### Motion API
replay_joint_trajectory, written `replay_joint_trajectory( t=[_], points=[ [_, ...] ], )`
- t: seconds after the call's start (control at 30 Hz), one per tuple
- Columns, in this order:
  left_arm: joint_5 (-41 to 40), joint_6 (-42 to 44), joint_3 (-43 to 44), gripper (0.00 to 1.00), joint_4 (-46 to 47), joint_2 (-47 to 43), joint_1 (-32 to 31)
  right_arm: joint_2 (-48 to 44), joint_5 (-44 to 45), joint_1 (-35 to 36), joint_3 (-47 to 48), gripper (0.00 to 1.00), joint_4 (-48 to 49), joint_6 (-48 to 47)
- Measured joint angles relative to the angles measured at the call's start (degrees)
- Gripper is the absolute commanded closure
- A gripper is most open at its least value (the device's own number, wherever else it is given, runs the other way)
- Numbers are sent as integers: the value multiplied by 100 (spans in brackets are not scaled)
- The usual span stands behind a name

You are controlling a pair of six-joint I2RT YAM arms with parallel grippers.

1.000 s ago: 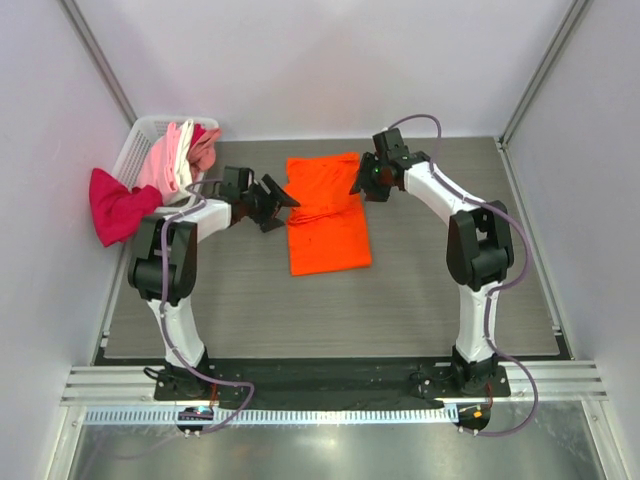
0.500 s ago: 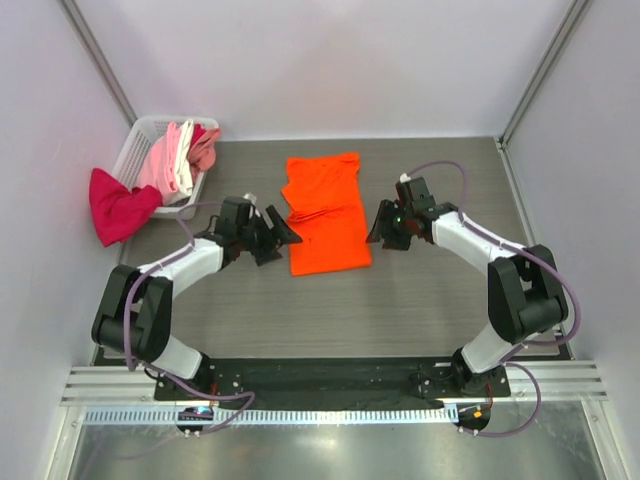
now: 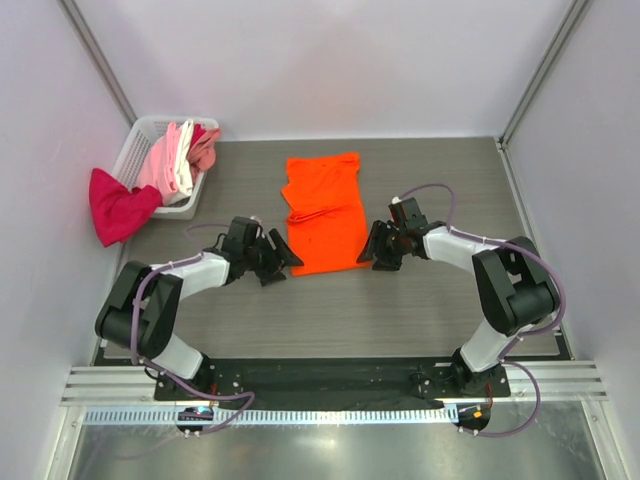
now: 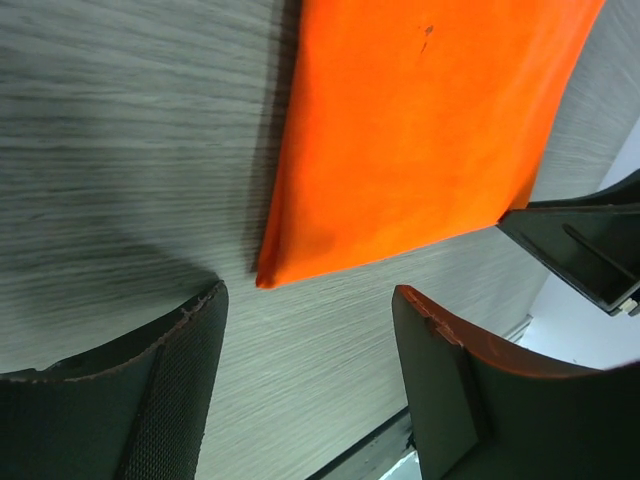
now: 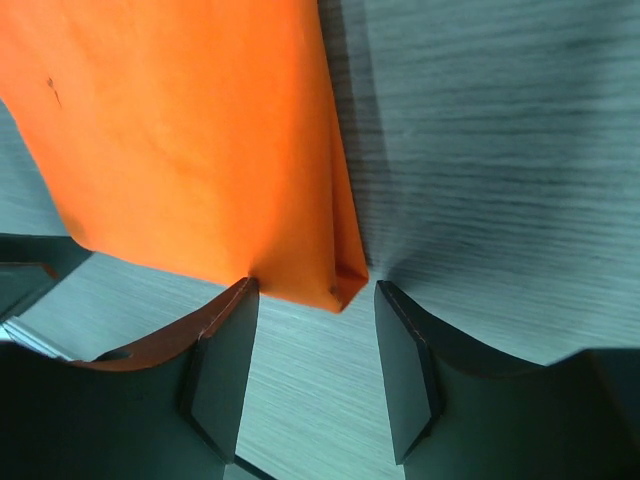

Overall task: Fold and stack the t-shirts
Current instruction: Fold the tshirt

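Observation:
A bright orange t-shirt [image 3: 325, 213] lies folded lengthwise in the middle of the table. My left gripper [image 3: 285, 262] is open, low at the shirt's near left corner [image 4: 268, 276], which lies just ahead of the jaws. My right gripper [image 3: 372, 258] is open, low at the near right corner [image 5: 340, 290], which sits between the fingertips. A magenta-red t-shirt [image 3: 115, 205] hangs over the side of the white mesh basket [image 3: 140, 135]. Light pink, white and salmon shirts [image 3: 180, 155] lie in the basket.
The basket stands at the table's far left corner by the left wall. The right gripper's dark body [image 4: 590, 255] shows across the shirt in the left wrist view. Grey wood-grain table [image 3: 430, 310] lies around the shirt.
Both arms have swung from the far end of the orange shirt down to its near corners and lowered to the table. The shirt has not moved.

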Motion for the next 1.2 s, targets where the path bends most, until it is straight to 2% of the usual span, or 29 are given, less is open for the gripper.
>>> replay_joint_trajectory(
  t=[0.03,0.1,0.13,0.17,0.2,0.23,0.3,0.5,0.73,0.9,0.93,1.03,1.13,1.2],
  points=[
    [-2,-33,-26,33,136,31,-17,13,-2,0,0,45,46,22],
    [13,-118,-96,33,396,79,-42,61,2,0,0,53,144,87],
    [4,-142,-131,35,494,81,-50,103,4,0,0,60,192,122],
    [-15,-157,-160,36,560,81,-59,151,-9,0,2,77,238,157],
    [-26,-175,-186,37,621,81,-61,190,7,0,2,83,275,166],
    [-37,-177,-212,39,667,81,-66,227,2,0,0,94,299,238],
    [-59,-181,-245,40,719,83,-74,260,2,0,-4,99,315,278],
    [-125,-214,-466,48,1141,83,-101,151,2,0,-249,99,586,341],
    [-138,-302,-765,51,1711,79,-129,-278,68,4,-789,99,811,341],
    [-162,-337,-837,48,1860,74,-190,-317,79,22,-872,99,942,341],
    [-166,-352,-848,47,1871,63,-199,-317,79,26,-874,97,951,341],
    [-184,-433,-911,46,1832,-31,-214,-317,79,50,-876,78,975,334],
    [-197,-442,-975,47,1773,-118,-236,-348,96,76,-876,64,992,299],
    [-192,-457,-990,48,1759,-129,-240,-417,190,94,-876,59,973,273]
  ],
)
